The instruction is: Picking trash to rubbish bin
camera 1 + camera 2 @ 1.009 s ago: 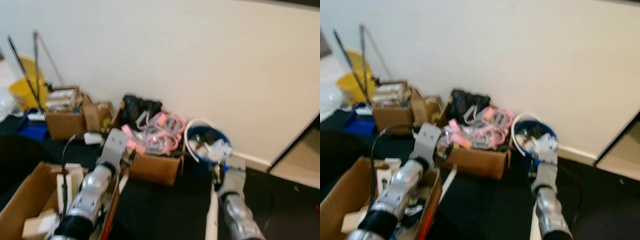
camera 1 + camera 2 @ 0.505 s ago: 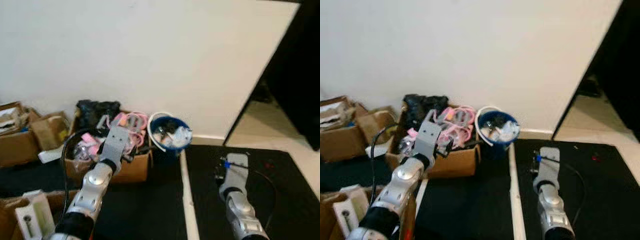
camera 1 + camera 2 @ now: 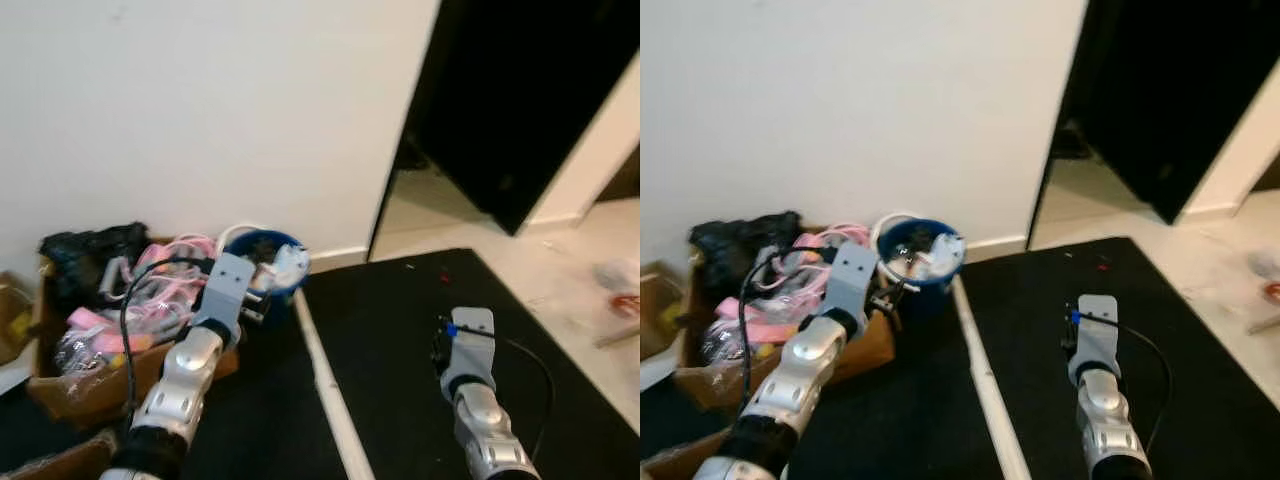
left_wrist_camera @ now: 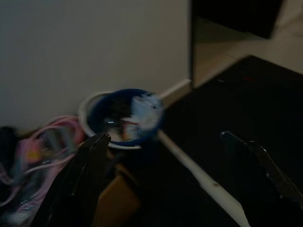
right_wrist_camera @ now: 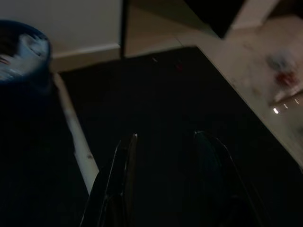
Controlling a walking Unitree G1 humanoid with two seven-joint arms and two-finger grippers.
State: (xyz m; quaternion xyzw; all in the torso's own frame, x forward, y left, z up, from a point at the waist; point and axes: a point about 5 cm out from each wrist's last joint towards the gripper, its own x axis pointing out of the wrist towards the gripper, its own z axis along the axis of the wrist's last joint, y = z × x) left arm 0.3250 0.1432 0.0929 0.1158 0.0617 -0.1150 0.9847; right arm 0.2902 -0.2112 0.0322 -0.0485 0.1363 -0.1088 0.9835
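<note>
Underfoot lies a black mat (image 3: 400, 350) crossed by a pale strip (image 3: 325, 385) that runs from the wall toward the robot; to the right the mat gives way to light tiled floor (image 3: 560, 270), and a dark open doorway (image 3: 520, 100) breaks the plain white wall (image 3: 200, 100). Against the wall on the left stands the blue rubbish bin (image 3: 923, 262), upright, its round mouth facing up and already stuffed with crumpled white trash (image 3: 940, 252), a white rim or handle curving round its far side. Just beside it sits a cardboard box (image 3: 865, 350) heaped with pink packets (image 3: 770, 300) and a black bag (image 3: 735, 235). Far right on the tiles lies a blurred red and white scrap (image 3: 620, 290), too smeared to tell its shape or which way it points. The left gripper (image 4: 163, 163) hovers near the bin with fingers spread wide, holding nothing. The right gripper (image 5: 165, 165) hangs over the bare mat, fingers parted and empty
</note>
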